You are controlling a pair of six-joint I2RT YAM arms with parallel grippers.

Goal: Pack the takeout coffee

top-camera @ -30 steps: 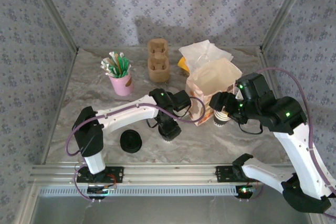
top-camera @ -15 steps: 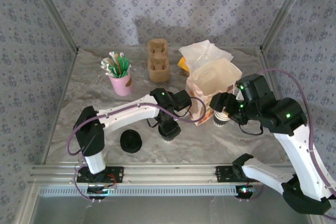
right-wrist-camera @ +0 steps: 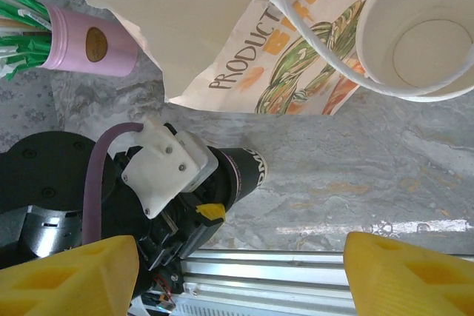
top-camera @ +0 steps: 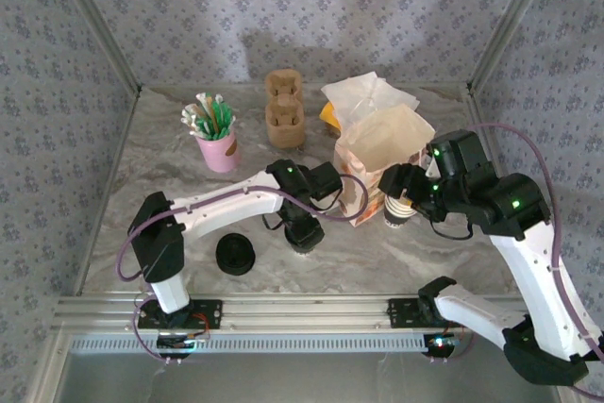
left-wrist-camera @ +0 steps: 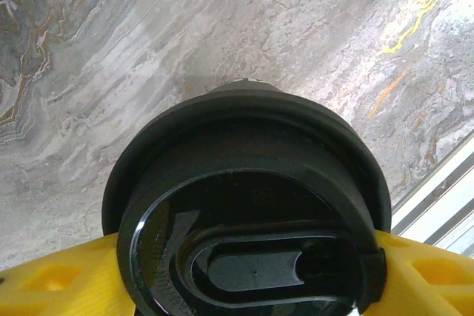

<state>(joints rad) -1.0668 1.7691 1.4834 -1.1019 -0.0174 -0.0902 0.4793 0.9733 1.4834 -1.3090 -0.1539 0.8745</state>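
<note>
Close left tool (left-wrist-camera: 241, 286) squarely, gently on coffee (left-wrist-camera: 244, 153), keep upright; cannot tell whether gripping now; leave right tool (right-wrist-camera: 237, 275) splayed, empty

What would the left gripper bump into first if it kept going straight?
Almost surely the takeout coffee's black lid, sitting right between its yellow fingers; the marble table lies beyond.

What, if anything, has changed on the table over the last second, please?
The left gripper stayed above the small black-lidded paper takeout coffee cup, its yellow fingers flanking the lid; whether they grip is unclear. The right gripper stayed open, and the printed beige bag, pink stirrer cup and squat stack of black lids kept their places.
</note>
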